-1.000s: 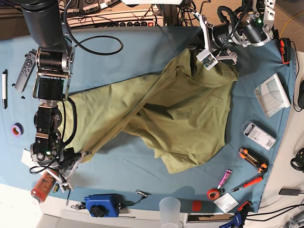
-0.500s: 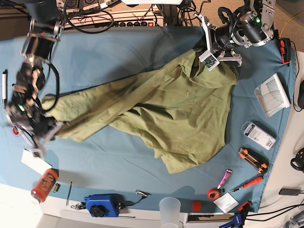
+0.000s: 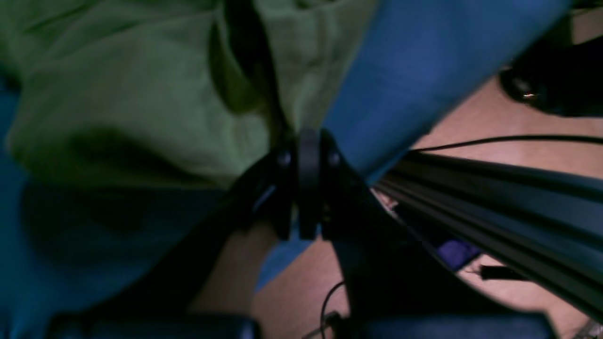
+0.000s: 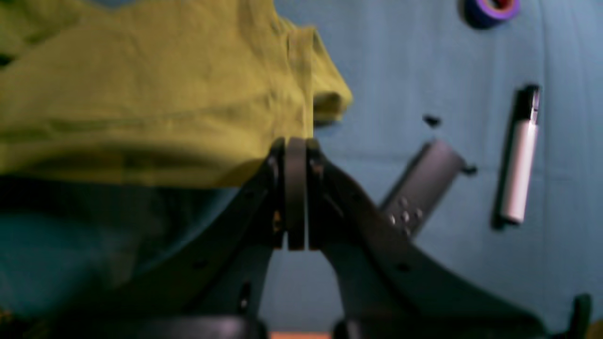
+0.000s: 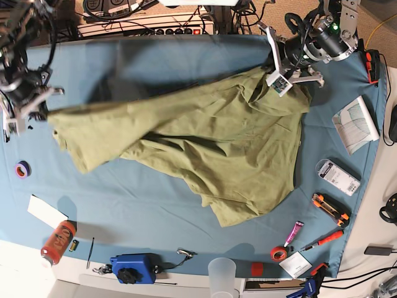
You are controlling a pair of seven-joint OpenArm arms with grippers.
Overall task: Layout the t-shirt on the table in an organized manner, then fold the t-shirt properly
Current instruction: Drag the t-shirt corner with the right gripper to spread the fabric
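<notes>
both jaws are pinched tight on fabric: the right gripper (image 4: 296, 155) and left gripper (image 3: 308, 146) each clamp an edge of the plain olive-green cotton t-shirt (image 5: 205, 149), stretched above the wide light-blue cloth-covered table (image 5: 155, 205). pulling further risks thin cloth slipping free and bunching again.

1. Floor (image 3: 494, 117): tan, visible in the left wrist view at 3 o'clock, crossed by a black cable (image 3: 509, 139).
2. Power strip (image 5: 180, 28): at 12 o'clock in the base view, among tangled cables.
3. Light: even and bright overhead; both wrist views dim and blurred.
</notes>
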